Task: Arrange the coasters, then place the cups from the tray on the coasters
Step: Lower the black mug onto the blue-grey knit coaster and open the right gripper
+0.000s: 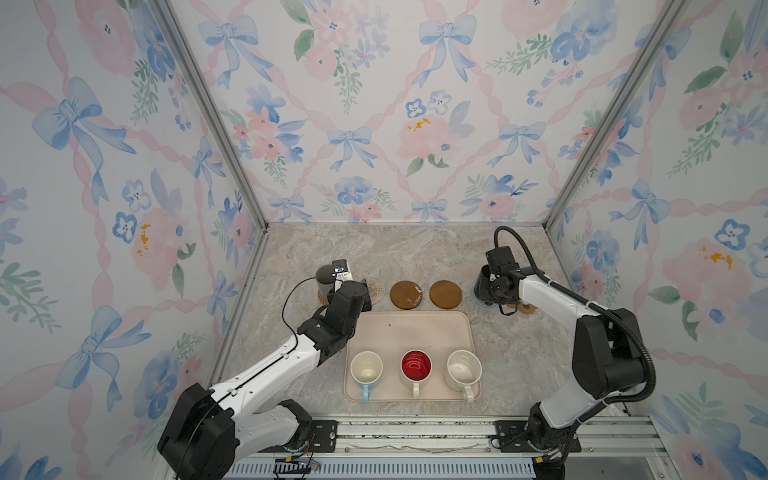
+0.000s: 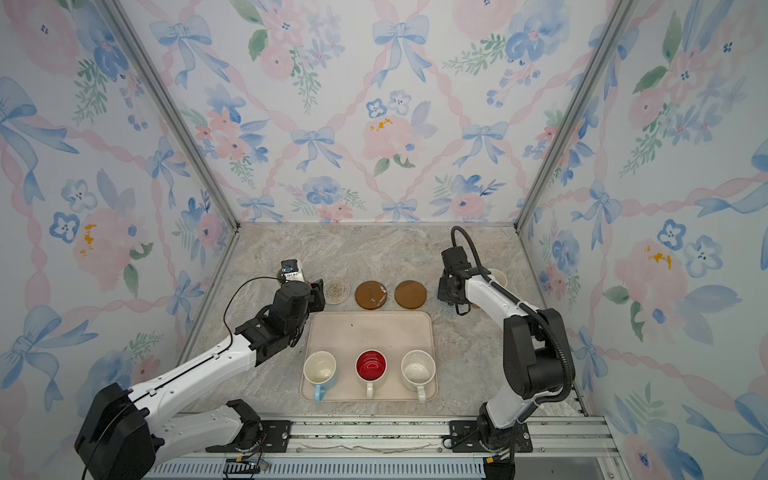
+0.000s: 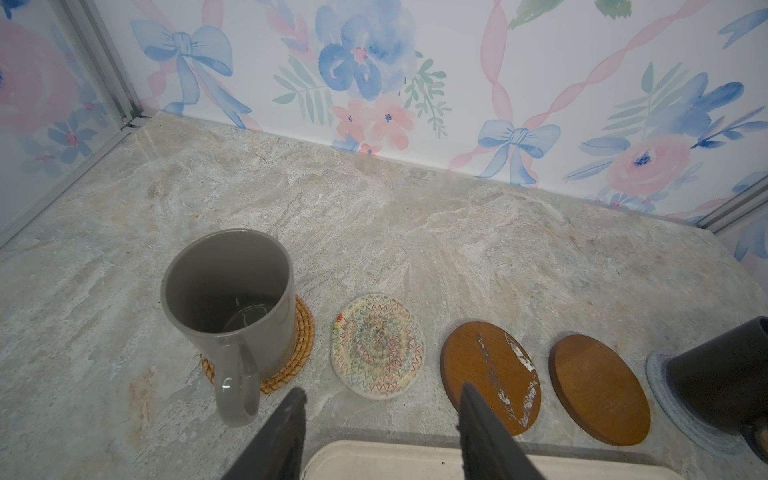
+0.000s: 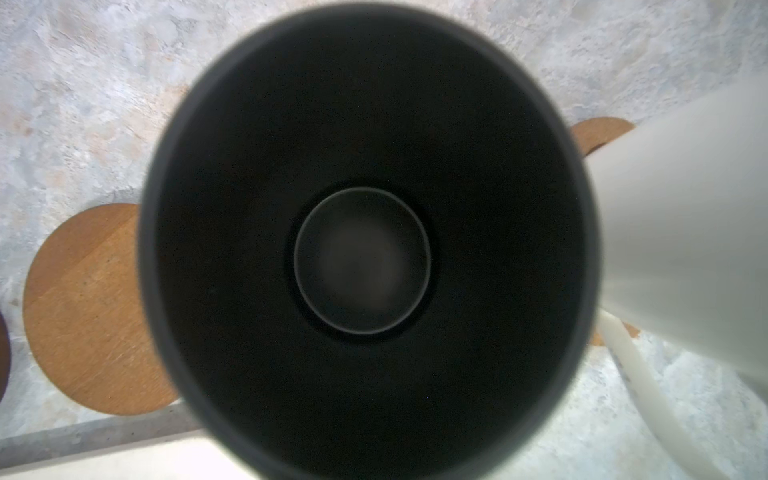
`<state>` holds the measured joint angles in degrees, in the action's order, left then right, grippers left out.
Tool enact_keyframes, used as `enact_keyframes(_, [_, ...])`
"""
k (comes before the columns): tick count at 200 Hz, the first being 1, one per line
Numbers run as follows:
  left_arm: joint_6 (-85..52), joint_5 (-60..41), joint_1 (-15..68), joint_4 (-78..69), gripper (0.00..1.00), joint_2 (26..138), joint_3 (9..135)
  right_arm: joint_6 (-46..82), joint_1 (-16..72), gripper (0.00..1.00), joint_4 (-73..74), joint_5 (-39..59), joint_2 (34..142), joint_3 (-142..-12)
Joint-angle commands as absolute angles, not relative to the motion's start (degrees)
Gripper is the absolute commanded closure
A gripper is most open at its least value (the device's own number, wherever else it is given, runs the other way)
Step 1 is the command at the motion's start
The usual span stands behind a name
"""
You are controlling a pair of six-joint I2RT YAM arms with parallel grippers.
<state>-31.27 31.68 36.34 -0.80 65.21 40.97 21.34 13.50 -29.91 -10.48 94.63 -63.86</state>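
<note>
Near the middle of both top views, the tray lies flat on the surface. Three cups stand along its lower edge: a light blue cup on the left, a white cup with red inside in the middle and a speckled cup on the right.

Just above the tray is a row of coasters. At the left end the grey cup sits on the tan woven coaster. Next come the pale woven coaster, a scratched dark brown coaster and a plain dark brown coaster. Then the black cup stands on the blue-grey coaster. At the right end the cream-white cup sits on the brown paw coaster.

The left tool hangs higher than the grey cup. Its fingers are spread apart and hold nothing. In the top views the left arm hides part of the grey cup.

The right tool is at the black cup. Its fingers are hidden, so I cannot tell if it grips or has let go. The right arm covers most of the cream-white cup.

The surface looks like pale stone with grey and tan swirls. Walls with blue bows and pink flowers stand on three sides. A metal rail runs along the bottom of the frame.
</note>
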Motion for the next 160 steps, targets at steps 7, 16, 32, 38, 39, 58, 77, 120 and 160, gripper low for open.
enact_keyframes(7, [-31.46,31.68,36.04,-1.43,0.45,65.11,41.79,20.5,13.0,1.0,-27.12,-11.34,94.49,-63.36])
enact_keyframes(16, [-31.47,31.64,36.04,-1.42,0.45,65.0,41.83,20.49,13.01,1.0,-27.12,-11.34,94.53,-63.2])
enact_keyframes(32, [-31.38,31.66,36.05,-1.43,0.45,65.02,41.83,20.46,13.01,1.0,-27.17,-11.27,96.13,-63.11])
enact_keyframes(38, [-31.43,31.66,36.04,-1.41,0.45,65.02,41.74,20.42,12.99,1.0,-27.16,-11.26,96.07,-63.11])
enact_keyframes(39, [-31.4,31.65,36.04,-1.41,0.45,64.98,41.79,20.41,13.0,1.0,-27.16,-11.26,96.11,-63.11])
enact_keyframes(58, [-31.38,31.65,36.04,-1.42,0.45,65.0,41.83,20.38,13.0,1.0,-27.29,-11.25,96.29,-63.11])
enact_keyframes(77, [-31.38,31.64,36.04,-1.44,0.45,64.95,41.81,20.48,12.99,1.0,-27.38,-11.05,96.23,-62.89])
enact_keyframes(120, [-31.29,31.73,36.03,-1.41,0.45,64.61,41.78,20.54,12.96,0.89,-27.25,-10.46,95.38,-62.05])
enact_keyframes(160, [-31.38,31.56,36.04,-1.45,0.45,64.64,41.79,20.8,13.0,0.77,-27.25,-10.2,95.1,-61.1])
